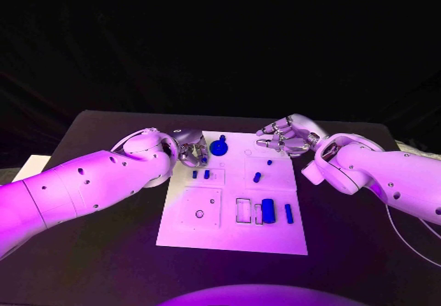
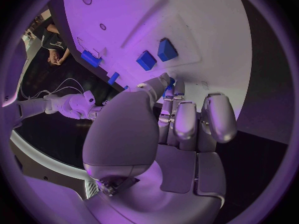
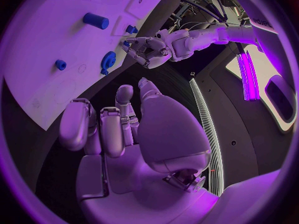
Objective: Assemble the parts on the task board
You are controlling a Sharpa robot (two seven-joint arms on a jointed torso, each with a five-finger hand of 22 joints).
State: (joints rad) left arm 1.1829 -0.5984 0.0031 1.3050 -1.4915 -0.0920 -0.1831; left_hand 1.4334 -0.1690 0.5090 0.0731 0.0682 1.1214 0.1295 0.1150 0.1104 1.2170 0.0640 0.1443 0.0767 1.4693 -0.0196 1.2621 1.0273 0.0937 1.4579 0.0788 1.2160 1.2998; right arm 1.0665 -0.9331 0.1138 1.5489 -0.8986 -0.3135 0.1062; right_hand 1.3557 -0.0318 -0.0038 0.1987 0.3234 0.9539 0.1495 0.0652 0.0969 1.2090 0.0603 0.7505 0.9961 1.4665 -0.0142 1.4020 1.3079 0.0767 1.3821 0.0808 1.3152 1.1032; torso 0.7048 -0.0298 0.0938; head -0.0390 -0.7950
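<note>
Task board [image 1: 230, 236] lies mid-worktop; your blue parts [image 1: 267, 210] are mostly loose on it, so assembly has barely begun. Left robot hand [image 1: 193, 153] hovers near the far blue gear [image 1: 218, 148], fingers curled, grip unclear; right robot hand [image 1: 289, 135] hangs curled, empty.

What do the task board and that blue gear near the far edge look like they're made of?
Task board: looks like rigid white plastic or painted plate, matte, with crisp recessed outlines and holes and no glare. Blue gear: probably moulded or printed plastic, uniformly coloured and dull, with teeth visible in the right wrist view. Neither can be confirmed from looks alone.
</note>
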